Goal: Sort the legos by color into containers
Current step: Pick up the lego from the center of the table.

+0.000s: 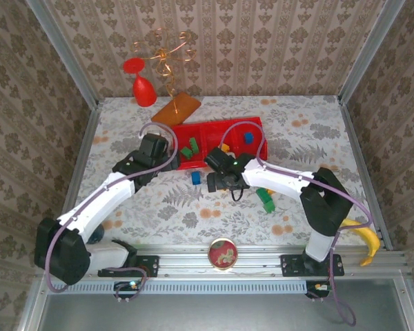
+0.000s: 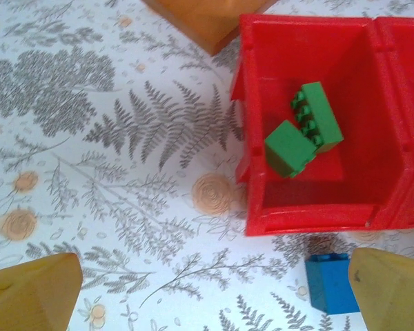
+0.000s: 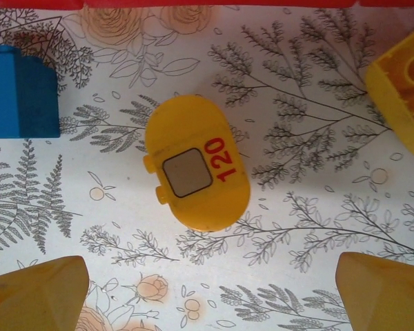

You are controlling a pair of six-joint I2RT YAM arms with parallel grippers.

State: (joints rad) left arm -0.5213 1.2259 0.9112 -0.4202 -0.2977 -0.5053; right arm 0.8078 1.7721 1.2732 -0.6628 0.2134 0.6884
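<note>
The red tray (image 1: pixel 229 124) has three containers side by side. Two green legos (image 2: pixel 305 128) lie in its left one, whose front wall (image 2: pixel 317 215) faces my left gripper (image 2: pixel 214 296). That gripper (image 1: pixel 165 162) hovers open over bare cloth just left of a blue lego (image 2: pixel 328 281). My right gripper (image 3: pixel 210 296) is open above a rounded yellow lego marked 120 (image 3: pixel 196 172), which lies just ahead of the fingertips. A blue lego (image 3: pixel 21 93) lies to its left and another yellow lego (image 3: pixel 403 86) to its right. Green legos (image 1: pixel 265 200) rest on the table right of my right gripper (image 1: pixel 217 181).
A red goblet (image 1: pixel 141 86) and an orange-brown board (image 1: pixel 176 108) stand behind the tray. A yellow banana (image 1: pixel 366 238) lies at the near right edge. A round tin (image 1: pixel 223 253) sits on the front rail between the arm bases.
</note>
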